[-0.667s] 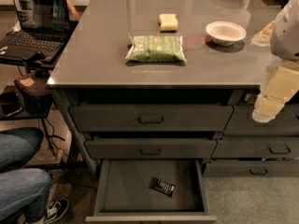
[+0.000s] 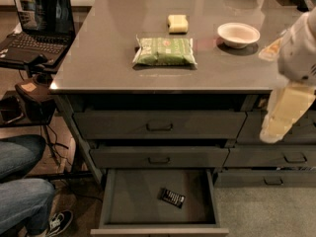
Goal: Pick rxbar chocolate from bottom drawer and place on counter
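Pick not yet begun: the small black-wrapped rxbar chocolate (image 2: 173, 198) lies in the pulled-out dark-grey bottom drawer (image 2: 138, 196), and my pale gripper (image 2: 274, 130) hangs off the right edge of the glossy grey counter (image 2: 98, 58); it is fully open.

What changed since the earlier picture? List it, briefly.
The end effector, off the front right corner of the counter, sank a little lower and leftward. Nothing was grasped or released. Unchanged: the rxbar chocolate lies in the open bottom drawer; the green packet, yellow block and white bowl sit on the counter.
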You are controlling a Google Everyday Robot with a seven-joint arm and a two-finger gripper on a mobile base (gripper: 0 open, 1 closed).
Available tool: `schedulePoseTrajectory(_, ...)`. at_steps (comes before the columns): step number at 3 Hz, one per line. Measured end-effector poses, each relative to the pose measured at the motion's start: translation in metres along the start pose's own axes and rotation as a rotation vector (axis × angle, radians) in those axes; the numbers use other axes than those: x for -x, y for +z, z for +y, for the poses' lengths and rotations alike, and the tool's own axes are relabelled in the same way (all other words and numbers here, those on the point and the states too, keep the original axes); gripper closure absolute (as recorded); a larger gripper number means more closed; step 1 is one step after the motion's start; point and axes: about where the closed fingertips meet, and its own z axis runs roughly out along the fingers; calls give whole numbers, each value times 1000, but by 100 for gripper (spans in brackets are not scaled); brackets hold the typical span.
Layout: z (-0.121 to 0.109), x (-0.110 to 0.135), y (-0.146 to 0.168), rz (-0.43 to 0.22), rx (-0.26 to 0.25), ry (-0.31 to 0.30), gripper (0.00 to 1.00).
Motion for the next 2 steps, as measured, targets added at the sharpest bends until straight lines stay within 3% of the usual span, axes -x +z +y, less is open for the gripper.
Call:
schedulePoseTrajectory(1,28,-2,57,-62,31,-43,0)
schedulePoseTrajectory(2,69,0,138,-157,104,-62,0)
